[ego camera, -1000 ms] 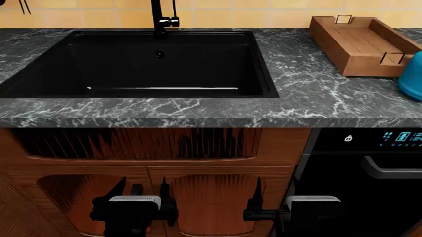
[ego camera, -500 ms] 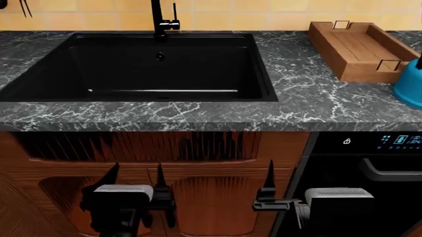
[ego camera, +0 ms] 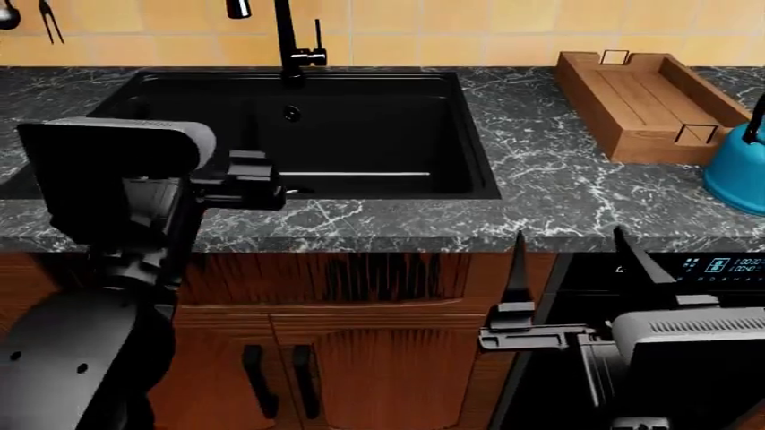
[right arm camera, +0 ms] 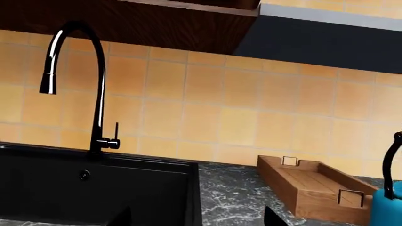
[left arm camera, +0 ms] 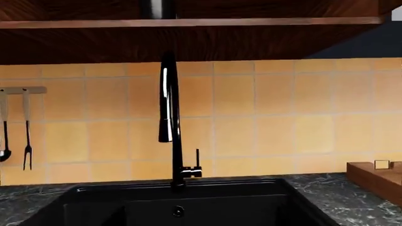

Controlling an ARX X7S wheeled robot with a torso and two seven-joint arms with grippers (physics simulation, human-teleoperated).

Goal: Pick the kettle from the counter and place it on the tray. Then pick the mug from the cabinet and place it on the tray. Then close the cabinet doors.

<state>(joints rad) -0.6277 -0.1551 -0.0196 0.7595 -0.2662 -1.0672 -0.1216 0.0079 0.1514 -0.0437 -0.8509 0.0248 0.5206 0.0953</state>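
We found the kettle (ego camera: 737,170) standing on the counter (ego camera: 562,179) at the far right edge of the head view, only partly in frame, its black handle rising at its left side. It stood just beside the near end of the tray (ego camera: 640,103), at about five o'clock from it, and whether the two touched we could not tell. The tray was empty, and its long axis ran from about five o'clock near the kettle toward eleven o'clock at the tiled wall (ego camera: 478,22).

Our right gripper (ego camera: 574,269) hung low in front of the counter edge, before the dark oven panel (ego camera: 669,269), with its two fingers spread wide and nothing between them. From it the kettle lay at roughly one o'clock, up over the counter lip and out to the right. The right wrist view agreed: kettle and tray showed at its right side, the kettle cut by the frame.

Our left gripper (ego camera: 257,179) was raised over the near rim of the sink (ego camera: 358,116), well apart from the kettle, with only the right part of the basin and the counter between them. Its fingers did not show clearly, so we could not tell whether they were spread or pressed together.

We judged the right arm the nearer one and the natural choice: it would need to rise above the counter and travel right. The mug was partly in view on the upper cabinet's shelf, at the top of the left wrist view; the lower cabinet doors (ego camera: 347,367) appeared shut.
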